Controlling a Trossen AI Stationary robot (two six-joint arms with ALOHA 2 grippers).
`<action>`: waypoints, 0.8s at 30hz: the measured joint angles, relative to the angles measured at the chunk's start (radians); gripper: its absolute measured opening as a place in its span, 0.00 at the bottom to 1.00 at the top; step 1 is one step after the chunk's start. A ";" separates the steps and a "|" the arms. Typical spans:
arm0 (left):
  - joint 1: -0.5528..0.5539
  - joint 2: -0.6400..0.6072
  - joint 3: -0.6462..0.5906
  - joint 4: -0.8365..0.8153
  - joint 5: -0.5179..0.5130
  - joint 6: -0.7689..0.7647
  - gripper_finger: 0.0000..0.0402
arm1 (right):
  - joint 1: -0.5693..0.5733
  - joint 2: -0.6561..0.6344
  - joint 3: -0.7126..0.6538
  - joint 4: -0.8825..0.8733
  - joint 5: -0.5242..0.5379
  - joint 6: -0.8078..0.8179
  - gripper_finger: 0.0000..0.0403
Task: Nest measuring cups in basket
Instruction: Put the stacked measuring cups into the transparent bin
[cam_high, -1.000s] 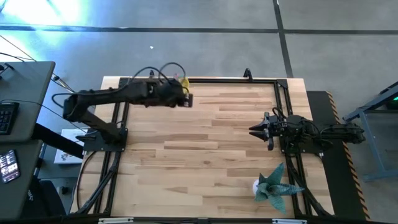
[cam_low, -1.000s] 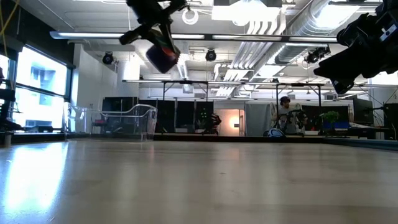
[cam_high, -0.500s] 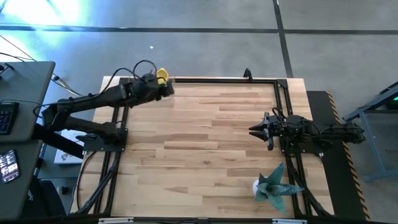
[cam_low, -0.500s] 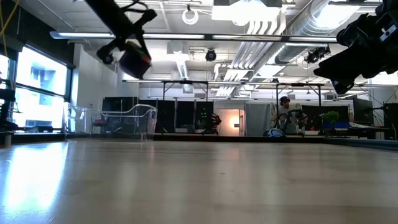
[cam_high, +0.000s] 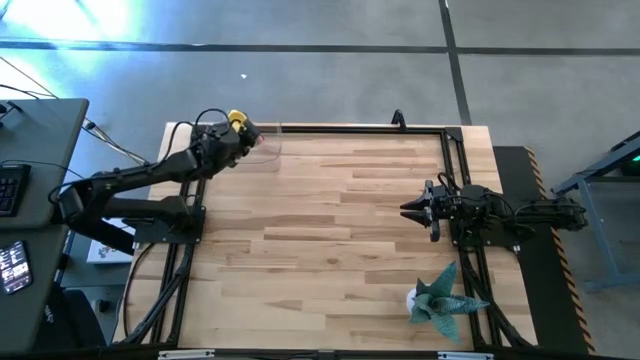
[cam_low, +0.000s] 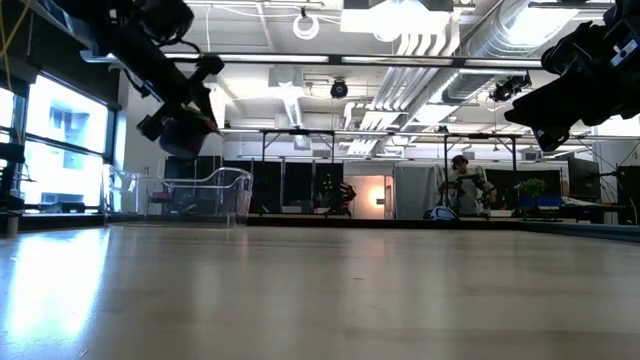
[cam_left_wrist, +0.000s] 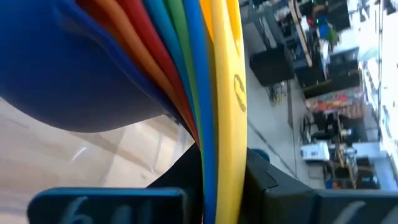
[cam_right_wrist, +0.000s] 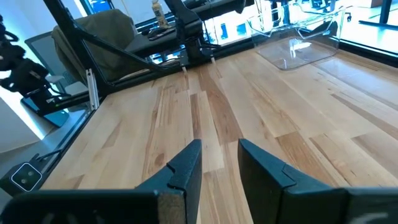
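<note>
Measuring cups (cam_left_wrist: 205, 93) nested, clamped in left claw (cam_high: 238, 127) above basket (cam_low: 180, 195).

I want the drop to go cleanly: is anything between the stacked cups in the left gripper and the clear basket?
Nothing visible. The left gripper holds the nested measuring cups at the table's far left corner, above the basket. The basket looks empty, and no object shows between them.

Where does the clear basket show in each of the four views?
High view: the basket sits at the table's far left corner, just beside the left gripper.
Low view: at left, on the table, under the left gripper.
Left wrist view: cannot tell; the nested measuring cups cover the upper left and middle of the picture.
Right wrist view: top right.
Shared landmark: the black frame rail.
</note>
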 joint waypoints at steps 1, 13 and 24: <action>0.019 0.000 -0.010 0.012 0.012 0.000 0.11 | 0.000 0.000 0.000 0.000 0.000 0.000 0.24; 0.237 0.002 -0.047 0.046 0.347 0.180 0.11 | 0.000 0.000 0.000 0.000 0.000 0.000 0.24; 0.453 0.073 -0.047 0.043 0.866 0.424 0.11 | 0.000 0.000 0.000 0.000 0.000 0.000 0.24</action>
